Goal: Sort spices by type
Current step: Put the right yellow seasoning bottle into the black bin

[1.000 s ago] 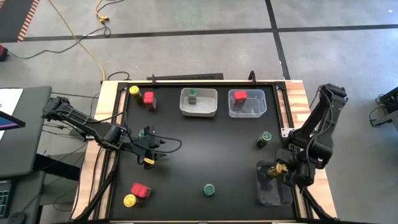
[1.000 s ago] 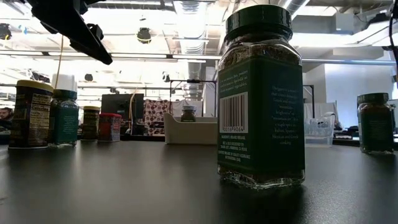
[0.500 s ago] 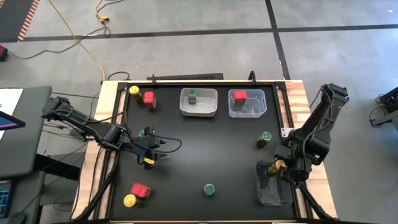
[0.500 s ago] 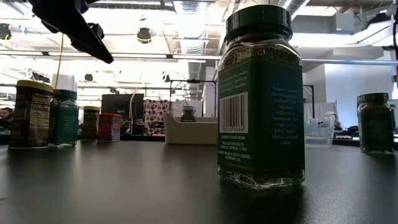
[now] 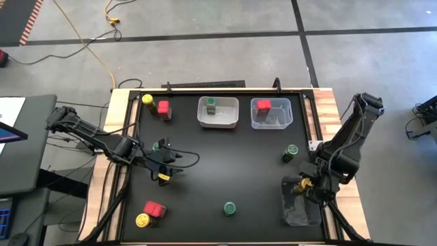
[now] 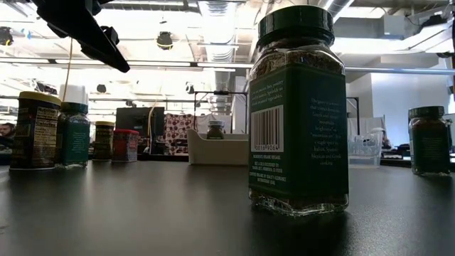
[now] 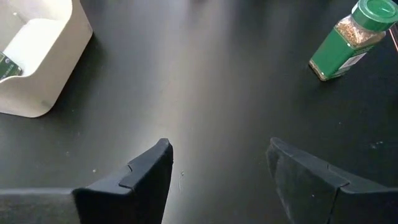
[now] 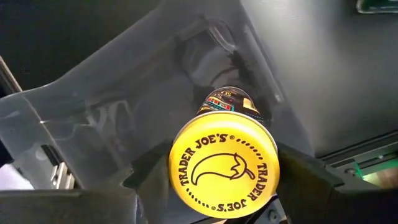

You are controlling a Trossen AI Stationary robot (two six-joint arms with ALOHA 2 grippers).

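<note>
Black matting covers the table point(image 5: 225, 164), which stands on a grey concrete floor. At the far edge we see a white bin point(image 5: 218, 113) holding a green-lidded jar point(image 5: 211, 104), and just right of it a clear bin point(image 5: 272, 115) holding a red box point(image 5: 263, 105). At the far left corner, a yellow-lidded jar point(image 5: 147, 100) stands beside a red container point(image 5: 163, 107). A second yellow-and-red pair point(image 5: 149, 214) sits at the near left. One green jar point(image 5: 229, 208) stands alone at the near centre, and another point(image 5: 289, 152) stands toward the right.

We find the left gripper point(image 5: 164, 171) hovering over the left part of the table, its fingers point(image 7: 146, 177) spread apart and holding nothing. The right gripper point(image 5: 302, 186) is clamped on a yellow-lidded spice jar point(image 8: 223, 165), held over a third clear bin point(image 5: 299, 205) at the near right corner.
</note>
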